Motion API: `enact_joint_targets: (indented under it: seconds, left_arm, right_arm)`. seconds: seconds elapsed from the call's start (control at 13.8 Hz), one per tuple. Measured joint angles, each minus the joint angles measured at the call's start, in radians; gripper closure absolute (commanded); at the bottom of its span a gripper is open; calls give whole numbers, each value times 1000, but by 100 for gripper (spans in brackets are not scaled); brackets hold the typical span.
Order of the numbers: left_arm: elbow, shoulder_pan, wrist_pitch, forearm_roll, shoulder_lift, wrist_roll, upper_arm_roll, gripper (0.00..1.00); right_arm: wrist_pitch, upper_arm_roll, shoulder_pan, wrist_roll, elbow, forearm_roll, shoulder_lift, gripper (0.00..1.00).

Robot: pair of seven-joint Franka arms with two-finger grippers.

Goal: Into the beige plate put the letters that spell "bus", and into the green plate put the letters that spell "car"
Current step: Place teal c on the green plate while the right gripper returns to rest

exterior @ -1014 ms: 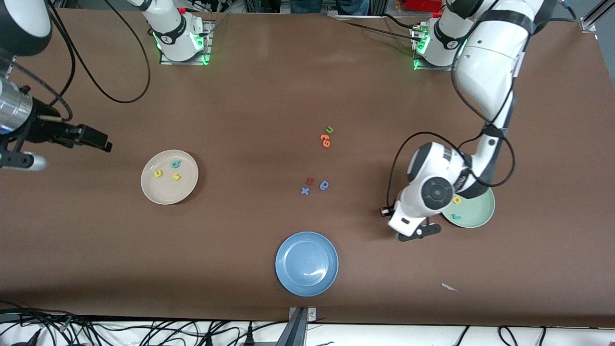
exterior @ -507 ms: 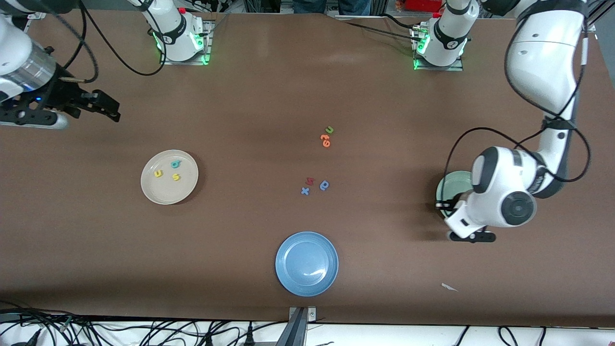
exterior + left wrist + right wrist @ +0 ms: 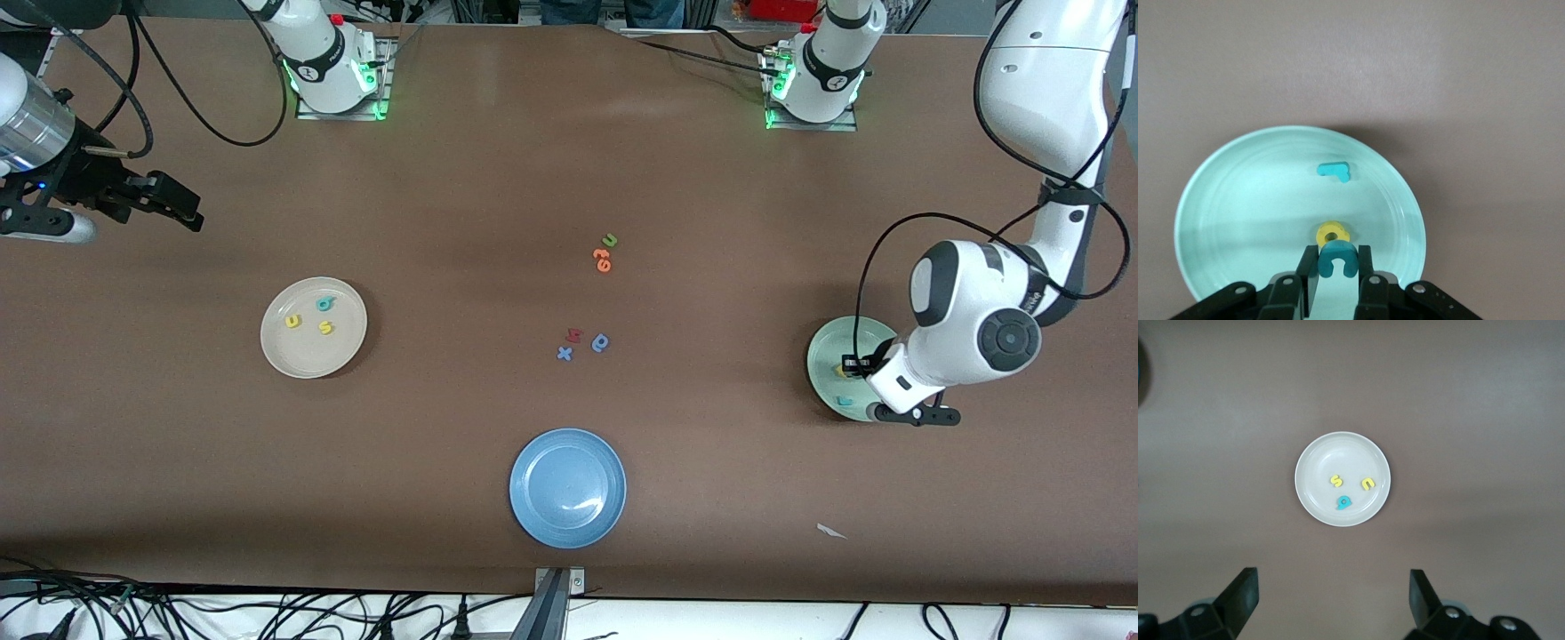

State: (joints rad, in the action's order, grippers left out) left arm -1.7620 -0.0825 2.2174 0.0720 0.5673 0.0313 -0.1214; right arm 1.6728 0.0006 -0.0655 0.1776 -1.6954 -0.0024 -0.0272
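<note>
The green plate (image 3: 822, 354) (image 3: 1238, 200) lies at the left arm's end of the table and holds a yellow "a" (image 3: 840, 367) (image 3: 1333, 233) and a teal "r" (image 3: 845, 401) (image 3: 1335, 171). My left gripper (image 3: 920, 415) (image 3: 1337, 261) hangs over this plate, shut on the teal "c" (image 3: 1337, 251). The beige plate (image 3: 302, 357) (image 3: 1318, 457) holds the teal "b" (image 3: 324, 304) (image 3: 1343, 502), the yellow "u" (image 3: 292, 322) (image 3: 1368, 483) and the yellow "s" (image 3: 326, 328) (image 3: 1336, 481). Up over bare table at the right arm's end, my right gripper (image 3: 173, 207) (image 3: 1331, 600) is open and holds nothing.
A blue plate (image 3: 567, 524) lies near the front camera. Mid-table lie a green "u" (image 3: 610, 240), orange letters (image 3: 603, 260), a red letter (image 3: 573, 335), a blue "x" (image 3: 564, 354) and a blue round letter (image 3: 601, 342). A white scrap (image 3: 832, 532) lies near the front edge.
The left arm has carried the teal "c" from beside the green plate to over it. The right gripper has drifted toward the bases, away from the beige plate.
</note>
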Motion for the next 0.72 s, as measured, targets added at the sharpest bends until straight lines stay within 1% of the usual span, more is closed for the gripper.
enact_joint_targets:
  seconds: [0.07, 0.22, 0.36, 0.51, 0.72]
  left_arm:
    - [-29, -3, 28, 0, -5, 0, 0, 0]
    - [-42, -7, 35, 0, -13, 0, 0, 0]
    - [-27, -13, -2, 0, -30, 0, 1, 0]
    - [23, -16, -78, 0, -45, 0, 1, 0]
    - [117, -17, -226, 0, -58, 0, 1, 0]
  right_arm:
    - [-7, 0, 0, 0, 14, 0, 7, 0]
    - [-11, 1, 0, 0, 26, 2, 19, 0]
    - [-13, 2, -1, 0, 29, 2, 24, 0]
    - [-14, 2, -1, 0, 29, 2, 25, 0]
    - [-14, 2, -1, 0, 30, 2, 26, 0]
